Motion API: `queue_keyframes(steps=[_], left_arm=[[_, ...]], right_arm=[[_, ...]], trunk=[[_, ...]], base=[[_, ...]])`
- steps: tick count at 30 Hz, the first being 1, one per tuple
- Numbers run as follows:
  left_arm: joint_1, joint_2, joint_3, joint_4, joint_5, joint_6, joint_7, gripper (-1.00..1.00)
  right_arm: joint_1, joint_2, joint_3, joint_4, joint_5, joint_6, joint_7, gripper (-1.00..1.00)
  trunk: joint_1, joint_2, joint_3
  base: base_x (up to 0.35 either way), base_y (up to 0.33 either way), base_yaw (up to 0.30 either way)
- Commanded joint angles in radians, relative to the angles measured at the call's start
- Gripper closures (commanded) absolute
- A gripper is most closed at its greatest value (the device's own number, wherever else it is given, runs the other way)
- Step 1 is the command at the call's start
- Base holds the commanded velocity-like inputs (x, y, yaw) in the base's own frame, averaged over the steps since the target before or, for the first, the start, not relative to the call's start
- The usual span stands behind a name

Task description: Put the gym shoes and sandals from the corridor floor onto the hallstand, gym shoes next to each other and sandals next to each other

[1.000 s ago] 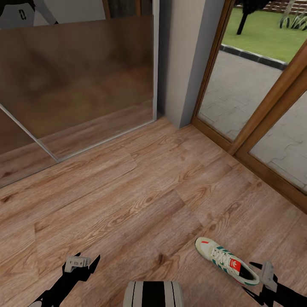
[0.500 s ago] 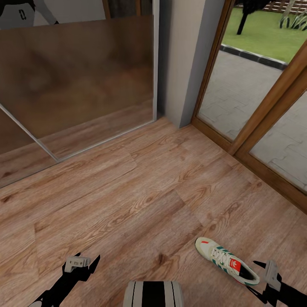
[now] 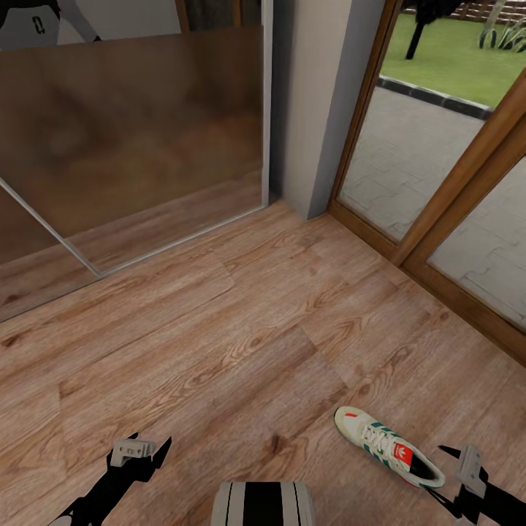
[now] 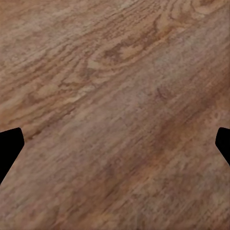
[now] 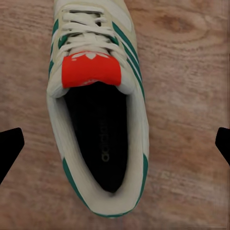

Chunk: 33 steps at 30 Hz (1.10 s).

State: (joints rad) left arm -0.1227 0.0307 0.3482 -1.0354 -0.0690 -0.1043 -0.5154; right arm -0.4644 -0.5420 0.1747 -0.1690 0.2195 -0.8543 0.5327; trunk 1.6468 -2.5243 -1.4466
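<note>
One gym shoe (image 3: 389, 446) lies upright on the corridor floor (image 3: 241, 343), near the glass door (image 3: 438, 168). The right gripper (image 5: 115, 143) hangs over its heel opening, jaws spread wide with the shoe between them and holding nothing. The left gripper (image 4: 115, 143) hovers over bare planks, its jaws likewise wide apart and empty.

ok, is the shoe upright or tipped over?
Upright: the shoe sits sole-down on the floor, its opening and laces facing up.

Both arms low — left hand (image 3: 139, 451) and right hand (image 3: 456, 475) spread wide.
</note>
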Motion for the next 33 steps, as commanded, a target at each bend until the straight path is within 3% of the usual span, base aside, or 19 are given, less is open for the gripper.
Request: queue_keyframes(steps=[1,33], left_arm=[[0.000,0.000,0.000,0.000,0.000,0.000,0.000,-1.00],[0.000,0.000,0.000,0.000,0.000,0.000,0.000,-1.00]], right_arm=[[0.000,0.000,0.000,0.000,0.000,0.000,0.000,-1.00],[0.001,-0.006,-0.001,0.000,0.000,0.000,-0.005,-1.00]], trunk=[[0.000,0.000,0.000],[0.000,0.000,0.000]], base=[[0.000,0.000,0.000],[0.000,0.000,0.000]])
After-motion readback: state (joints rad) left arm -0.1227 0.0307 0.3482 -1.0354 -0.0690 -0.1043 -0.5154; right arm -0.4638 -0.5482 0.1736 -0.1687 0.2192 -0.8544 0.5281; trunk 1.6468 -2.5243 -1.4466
